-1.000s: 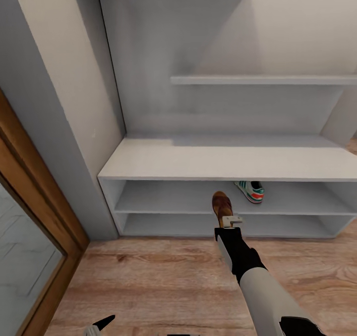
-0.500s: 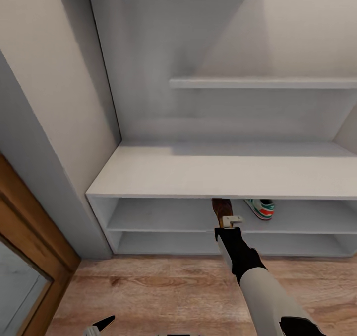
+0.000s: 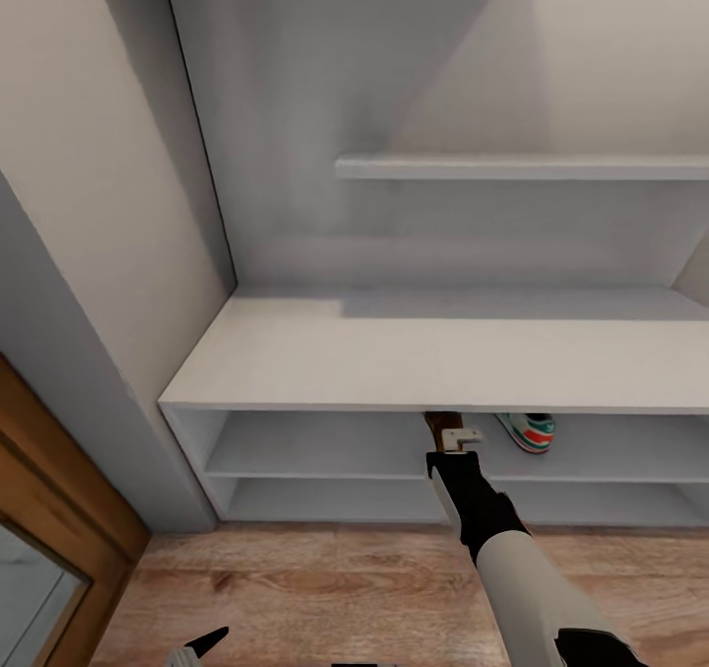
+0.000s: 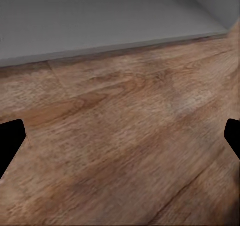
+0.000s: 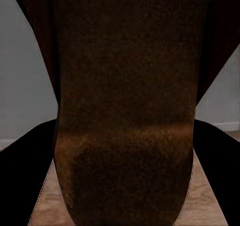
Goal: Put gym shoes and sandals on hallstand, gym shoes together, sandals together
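Note:
The pale-grey hallstand (image 3: 433,362) spreads across the head view, with two open tiers below its top board. My right gripper (image 3: 445,429) reaches into the upper tier, shut on a brown sandal (image 3: 443,421); most of that sandal is hidden under the top board. Up close, the sandal's tan sole (image 5: 125,111) sits between the two dark fingers (image 5: 25,176). One gym shoe (image 3: 530,433), white with green stripes and a red-orange patch, rests on the same tier just right of the sandal. Over the wood-grain corridor floor (image 4: 120,136), my left gripper (image 4: 120,141) hangs open and empty.
A grey wall panel and a wooden door frame (image 3: 59,490) stand left of the hallstand. A staggered shelf (image 3: 522,166) juts from the back panel. Bare floor planks (image 3: 315,588) lie in front of the unit.
The camera has moved closer to the hallstand. The sandal in my right gripper has gone deeper into the upper tier and now sits mostly under the top board.

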